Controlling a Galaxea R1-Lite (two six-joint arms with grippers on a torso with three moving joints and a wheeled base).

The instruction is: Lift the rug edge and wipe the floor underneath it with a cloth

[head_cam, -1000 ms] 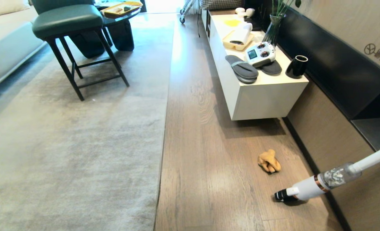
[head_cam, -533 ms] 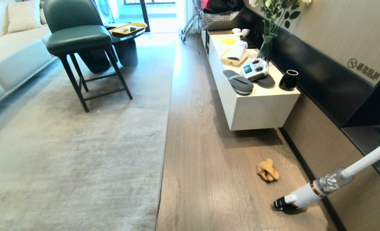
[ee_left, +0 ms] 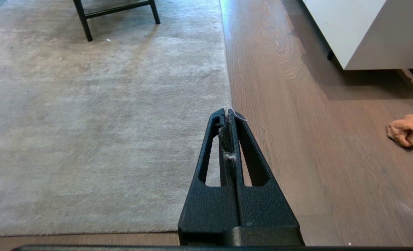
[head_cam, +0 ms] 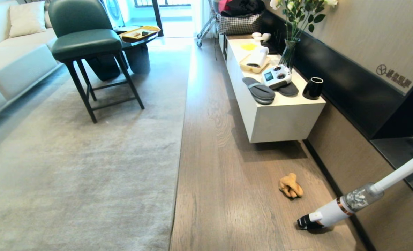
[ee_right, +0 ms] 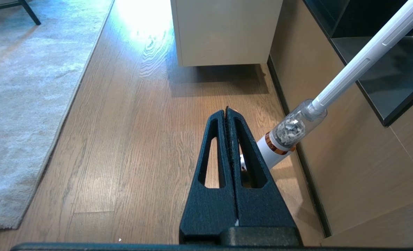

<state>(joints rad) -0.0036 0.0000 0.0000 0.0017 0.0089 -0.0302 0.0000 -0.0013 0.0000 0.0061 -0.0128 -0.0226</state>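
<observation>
Daylight is admitted from the glass door (head_cam: 164, 15) at the far end, and a bright glare is thrown along the floor (head_cam: 206, 104). A soft shadow is cast beneath the white cabinet (head_cam: 279, 115). Straight lines are bowed toward the head view's edges. All three views are rendered sharply, without blur.

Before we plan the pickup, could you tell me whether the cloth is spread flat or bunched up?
Bunched up: the cloth lies crumpled in folds on the floor.

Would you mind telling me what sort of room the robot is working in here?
Most likely a home living room: a pale sofa beside a large grey rug, and a low white cabinet holding slippers and a vase of flowers.
</observation>
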